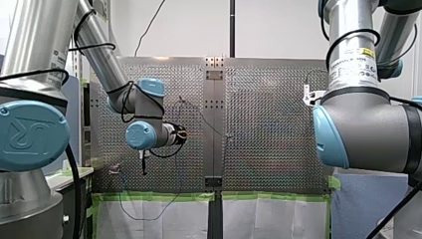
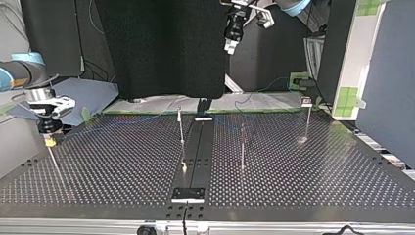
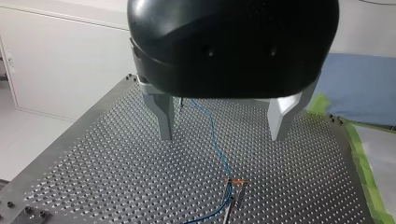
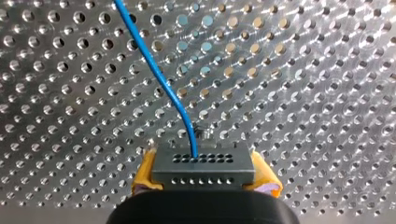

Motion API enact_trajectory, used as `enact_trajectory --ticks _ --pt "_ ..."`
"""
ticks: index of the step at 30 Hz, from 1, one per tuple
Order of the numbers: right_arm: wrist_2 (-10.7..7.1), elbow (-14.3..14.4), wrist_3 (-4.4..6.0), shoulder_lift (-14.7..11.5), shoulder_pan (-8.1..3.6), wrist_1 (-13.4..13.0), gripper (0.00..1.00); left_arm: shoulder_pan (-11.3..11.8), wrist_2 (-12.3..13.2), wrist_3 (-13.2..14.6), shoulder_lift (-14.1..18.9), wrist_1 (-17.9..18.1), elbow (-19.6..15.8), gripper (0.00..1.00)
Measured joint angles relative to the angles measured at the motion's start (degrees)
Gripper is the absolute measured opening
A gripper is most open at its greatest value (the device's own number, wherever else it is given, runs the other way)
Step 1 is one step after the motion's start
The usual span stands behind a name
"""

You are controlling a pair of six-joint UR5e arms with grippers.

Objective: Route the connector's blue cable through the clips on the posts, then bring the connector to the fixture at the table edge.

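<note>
The grey connector sits between the yellow pads of my right gripper, which is shut on it just above the perforated plate. The blue cable leaves the connector's top row of holes and runs away ahead of it. In the top view my right gripper hangs low at the table's left edge. My left gripper is open with nothing between its metal fingers, well above the table. Under it the blue cable runs to a clip post.
Four thin posts stand on the table in the top view. A dark centre strip ends in a small plate at the near edge. A black cloth hangs behind. My left gripper is high at the back.
</note>
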Motion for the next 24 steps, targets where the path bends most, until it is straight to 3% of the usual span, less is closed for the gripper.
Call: enact_trajectory --ticks 3,5,6,8,9,11,12,14,15,17,18,20,24 --pt "0.25 0.1 -0.03 0.0 0.08 -0.1 0.05 0.0 0.0 0.0 0.0 0.0 0.0 1.0" --pt "0.32 0.0 -0.11 0.0 0.13 -0.1 0.18 0.0 0.0 0.0 0.0 0.0 0.0 1.0" --pt "0.34 0.0 -0.15 0.1 0.16 -0.1 0.18 0.0 0.0 0.0 0.0 0.0 0.0 1.0" --pt "0.36 0.0 -0.21 0.1 0.21 -0.1 0.33 0.0 0.0 0.0 0.0 0.0 0.0 1.0" --pt "0.35 0.0 -0.23 0.1 0.23 -0.1 0.33 0.0 0.0 0.0 0.0 0.0 0.0 1.0" --pt "0.37 0.0 -0.26 0.1 0.28 -0.1 0.49 0.0 0.0 0.0 0.0 0.0 0.0 1.0" --pt "0.39 0.0 -0.28 0.1 0.31 -0.1 0.49 0.0 0.0 0.0 0.0 0.0 0.0 1.0" --pt "0.48 0.0 -0.32 0.1 0.41 -0.1 0.68 0.0 0.0 0.0 0.0 0.0 0.0 1.0" --pt "0.58 0.0 -0.32 0.1 0.46 -0.1 0.68 0.0 0.0 0.0 0.0 0.0 0.0 1.0" --pt "0.84 0.0 -0.34 0.2 0.53 -0.1 0.82 0.0 0.0 0.0 0.0 0.0 0.0 1.0" --pt "0.93 0.0 -0.34 0.2 0.56 -0.1 0.82 0.0 0.0 0.0 0.0 0.0 0.0 1.0" --pt "1.08 0.0 -0.35 0.1 0.68 -0.1 0.95 0.0 0.0 0.0 0.0 0.0 0.0 1.0" --pt "1.21 0.0 -0.32 0.2 0.78 -0.1 0.97 0.0 0.0 0.0 0.0 0.0 0.0 1.0"
